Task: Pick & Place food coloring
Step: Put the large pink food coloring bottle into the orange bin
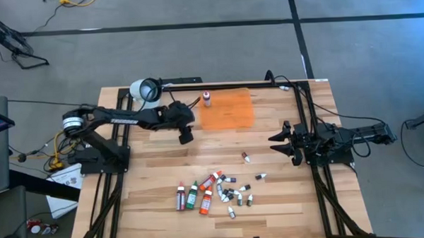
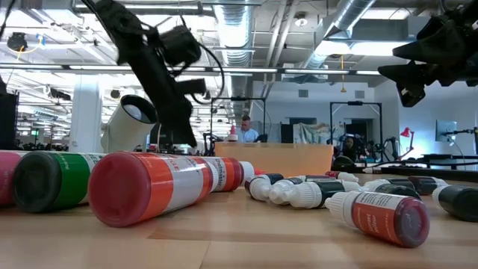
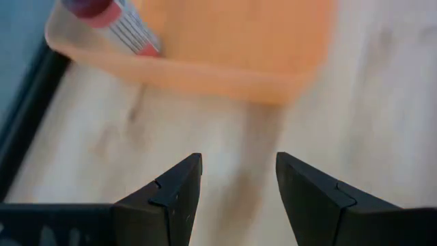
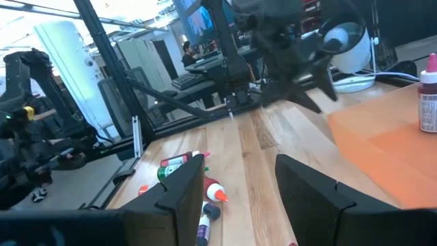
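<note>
Red bottle [image 3: 113,24] on mat [image 3: 225,48] cut off by frame edge, label blurred, unreadable.

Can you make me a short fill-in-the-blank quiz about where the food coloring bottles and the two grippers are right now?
1. One red bottle stands upright on the ____ mat.
2. The left gripper hovers with its jaws ____ and holds nothing.
3. Most bottles lie in a cluster near the table's ____ edge in the high view.
4. The right gripper waits at the table's ____ side, open and empty.

Missing words: orange; open; bottom; right
</note>
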